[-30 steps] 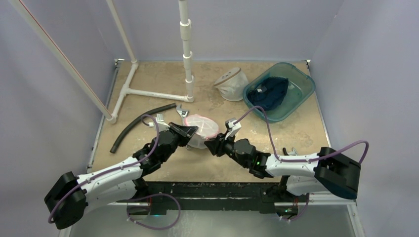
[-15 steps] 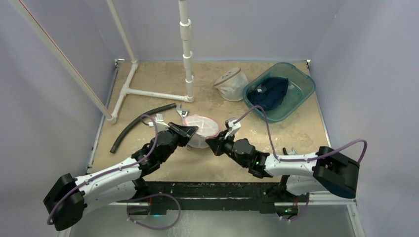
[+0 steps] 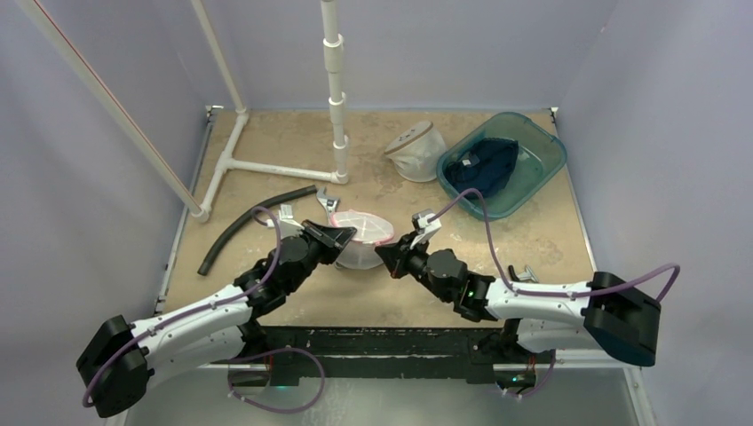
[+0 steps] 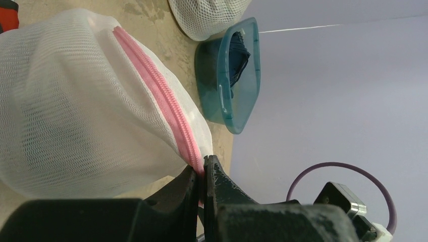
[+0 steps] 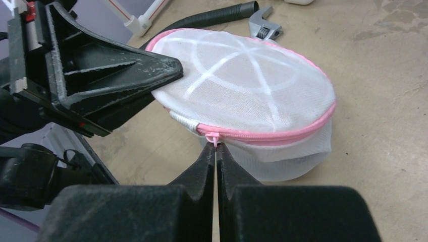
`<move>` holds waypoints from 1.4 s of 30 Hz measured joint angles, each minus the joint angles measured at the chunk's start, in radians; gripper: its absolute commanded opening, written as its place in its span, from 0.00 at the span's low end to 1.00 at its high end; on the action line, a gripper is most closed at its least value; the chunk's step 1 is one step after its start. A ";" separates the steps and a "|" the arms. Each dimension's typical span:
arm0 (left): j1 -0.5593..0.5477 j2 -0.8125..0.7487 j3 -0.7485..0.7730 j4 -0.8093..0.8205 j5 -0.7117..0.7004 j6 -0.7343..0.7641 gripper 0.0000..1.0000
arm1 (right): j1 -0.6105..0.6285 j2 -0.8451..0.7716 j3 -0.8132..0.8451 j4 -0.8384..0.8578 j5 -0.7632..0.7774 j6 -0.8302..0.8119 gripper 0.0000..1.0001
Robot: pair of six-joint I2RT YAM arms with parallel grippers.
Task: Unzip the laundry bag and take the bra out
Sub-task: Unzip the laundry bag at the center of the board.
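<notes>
On the left of the bench (image 3: 533,240) lie a white pipe frame (image 3: 266,169), a black hose (image 3: 253,222) and a wrench (image 3: 326,200), none of them in play.

The left gripper (image 3: 342,235) is clamped narrow on the rim of the laundry bag (image 3: 364,232). Its wrist view shows the jaws closed over the mesh and the end of the pink zipper (image 4: 161,101). Compared with a second ago it has barely moved, so it seems to be serving as the anchor.

The bag sits mid-bench between the two arms, slightly lifted on the left side. The bra is presumably inside; through the mesh only a faint pale shade shows, too vague to identify.

The right gripper (image 5: 216,148) is pinched tight on the small pink zipper pull (image 5: 214,138). Over the last second the right gripper has closed and risen slightly, and the wrist has edged up against the bag. The zipper teeth still read as joined all along the visible rim, so the change looks like the pull being secured, with the unzipping yet to begin.

Further right rest a second mesh bag (image 3: 415,151) and a teal bin (image 3: 550,164) holding a dark blue garment (image 3: 484,167).

No brand, label or writing can be read anywhere.
</notes>
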 measured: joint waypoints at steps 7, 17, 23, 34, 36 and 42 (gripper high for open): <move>0.000 -0.020 0.000 -0.016 0.015 0.025 0.00 | -0.013 -0.018 -0.016 -0.054 0.035 -0.016 0.00; 0.000 -0.026 0.001 -0.051 0.056 0.067 0.00 | -0.077 -0.078 -0.051 -0.108 0.047 -0.024 0.00; 0.031 0.084 0.077 -0.039 0.171 0.160 0.45 | -0.085 -0.220 -0.078 -0.191 0.066 -0.032 0.00; 0.052 0.087 0.122 -0.068 0.255 0.233 0.84 | -0.092 -0.371 -0.090 -0.296 0.101 -0.050 0.00; 0.044 0.042 0.122 -0.098 0.233 0.219 0.84 | -0.092 -0.370 -0.098 -0.297 0.100 -0.051 0.00; -0.124 0.058 0.153 -0.120 0.098 0.113 0.83 | -0.092 -0.364 -0.117 -0.296 0.100 -0.051 0.00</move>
